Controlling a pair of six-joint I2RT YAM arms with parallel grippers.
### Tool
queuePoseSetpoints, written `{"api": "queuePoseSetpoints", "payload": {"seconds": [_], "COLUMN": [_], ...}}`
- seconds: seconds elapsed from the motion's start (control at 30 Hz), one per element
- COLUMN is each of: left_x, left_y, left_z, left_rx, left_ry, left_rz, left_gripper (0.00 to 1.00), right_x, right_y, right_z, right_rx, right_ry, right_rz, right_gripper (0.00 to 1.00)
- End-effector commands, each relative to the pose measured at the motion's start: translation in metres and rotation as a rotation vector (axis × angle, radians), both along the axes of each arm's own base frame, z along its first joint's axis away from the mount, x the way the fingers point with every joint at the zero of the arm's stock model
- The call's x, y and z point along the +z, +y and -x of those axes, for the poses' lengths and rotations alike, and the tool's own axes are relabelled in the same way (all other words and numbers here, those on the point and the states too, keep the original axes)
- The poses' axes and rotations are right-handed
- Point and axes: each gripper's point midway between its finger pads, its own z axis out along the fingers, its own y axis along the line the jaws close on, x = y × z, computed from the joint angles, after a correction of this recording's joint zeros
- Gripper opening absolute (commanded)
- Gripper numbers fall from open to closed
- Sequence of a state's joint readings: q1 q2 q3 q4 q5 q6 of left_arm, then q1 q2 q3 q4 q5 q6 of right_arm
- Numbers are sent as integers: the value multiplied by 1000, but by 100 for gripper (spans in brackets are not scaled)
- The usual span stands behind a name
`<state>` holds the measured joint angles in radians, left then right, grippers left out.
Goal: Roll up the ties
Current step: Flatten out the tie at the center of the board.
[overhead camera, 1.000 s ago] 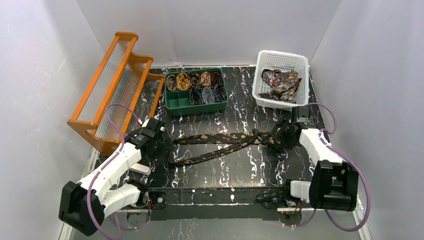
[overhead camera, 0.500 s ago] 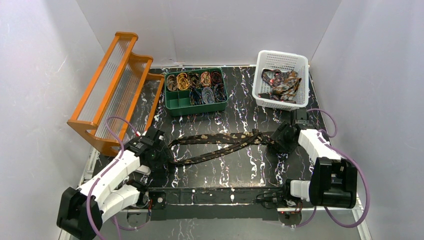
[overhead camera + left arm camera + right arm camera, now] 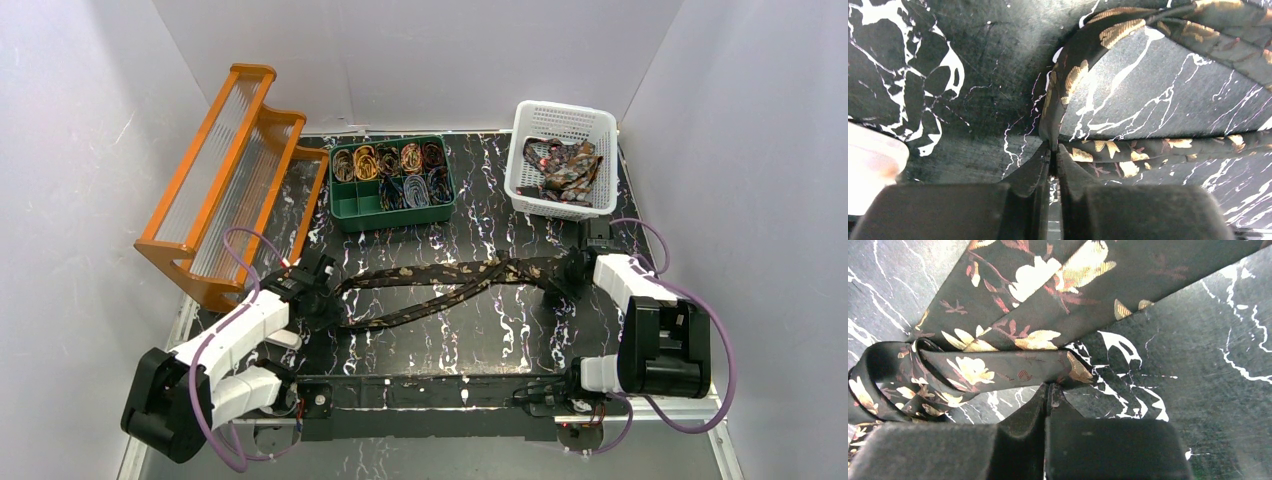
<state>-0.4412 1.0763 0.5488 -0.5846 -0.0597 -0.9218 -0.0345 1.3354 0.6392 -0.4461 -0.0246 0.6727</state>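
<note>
The tie (image 3: pixel 1148 152) and a blurred white shape (image 3: pixel 870 165) run off-frame.

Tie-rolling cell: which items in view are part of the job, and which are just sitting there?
In the job:
- laid-out tie, pinched by the left hand and right hand
- rolled ties in the green tray
- loose ties in the white basket

Lying about:
- orange rack

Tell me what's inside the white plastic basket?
The white plastic mesh basket holds a tangled heap of dark patterned fabric ties. How many, and anything beneath them, is hidden.
</note>
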Motion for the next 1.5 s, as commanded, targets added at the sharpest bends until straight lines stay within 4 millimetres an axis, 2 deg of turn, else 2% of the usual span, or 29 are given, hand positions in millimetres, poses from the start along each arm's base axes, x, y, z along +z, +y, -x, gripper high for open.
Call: {"api": "queuePoseSetpoints", "payload": {"seconds": [0.0,0.17,0.37,0.43,0.47,0.57,0.63,0.73,0.83,0.9,1.13,1.27,1.37,1.47], "left_x": [2,30,55,55,54,51,50,53,57,58,55,53,53,52], "left_y": [4,7,27,29,31,31,27,27,30,30,30,30,30,33], "left_z": [-3,-16,-23,-24,-24,-25,-29,-34,-40,-43,-47,-46,-46,-45], "left_rx": [2,9,35,42,46,55,58,72,75,60,35,28,19,13], "left_ry": [-21,-86,-114,-115,-108,-100,-100,-106,-118,-112,-86,-82,-79,-74], "left_rz": [-16,-33,-131,-129,-130,-127,-99,-87,-87,-88,-101,-103,-107,-121], "left_gripper": [0,0,0,0,0,0,0,0,0,0,0,0,0,0], "right_x": [6,28,40,41,42,44,41,31,21,15,14,12,12,1], "right_y": [-18,-34,-60,-55,-45,-5,8,13,7,0,-16,-29,-28,-25], "right_z": [-16,-35,-46,-48,-50,-51,-46,-42,-42,-37,-26,-18,-16,-10], "right_rx": [2,1,-13,20,56,199,259,282,290,272,190,159,167,167], "right_ry": [-30,-87,-99,-91,-98,-139,-151,-154,-153,-92,-18,23,39,84], "right_rz": [99,189,310,278,231,34,-30,-54,-19,10,84,153,146,124], "right_gripper": [1,1,1,1,6,43,53,55,58,58,64,70,74,76]}}
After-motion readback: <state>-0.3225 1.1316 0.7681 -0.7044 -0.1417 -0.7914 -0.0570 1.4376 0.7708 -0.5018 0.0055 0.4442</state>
